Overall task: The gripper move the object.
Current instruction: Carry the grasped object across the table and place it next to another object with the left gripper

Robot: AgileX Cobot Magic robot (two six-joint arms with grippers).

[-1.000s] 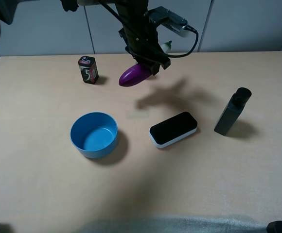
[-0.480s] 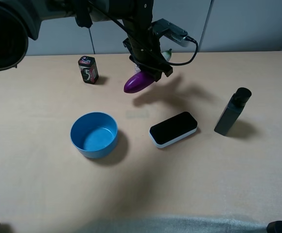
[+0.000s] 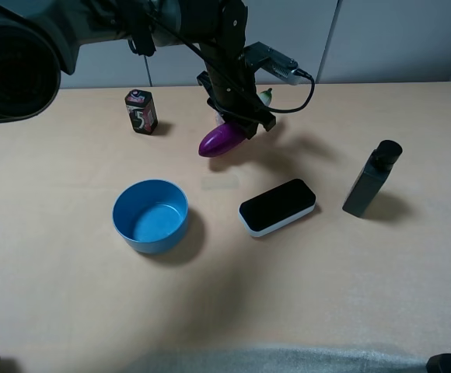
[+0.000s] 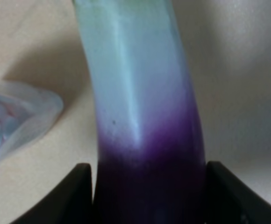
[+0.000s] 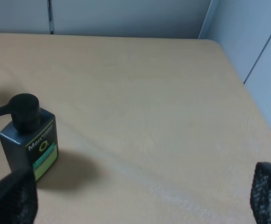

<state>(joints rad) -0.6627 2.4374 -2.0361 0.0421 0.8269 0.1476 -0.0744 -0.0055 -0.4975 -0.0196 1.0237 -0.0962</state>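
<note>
Well, the left pincer [image 3: 237,116] is clamped on the eggplant [image 3: 222,141], holding it over the far middle of the bench [image 3: 70,295].
Its long axis lies slantwise: the glossy purple end pokes out low toward the blue bowl [image 3: 151,215], while the green stem end sits higher on the far side of the pincer. In the left wrist view the dark fingers [image 4: 82,196] press both flanks of the purple part and the pale end runs on beyond them. From its shadow on the wood I'd say it hangs just clear of the surface. The bowl sits nearer and to the left; the eraser [image 3: 277,207] is nearer and slightly right; bare bench lies between them. The right pincer [image 5: 138,196] gapes, gripping nothing, off near the dark bottle [image 5: 28,135], so the left arm is the one placed to act.
</note>
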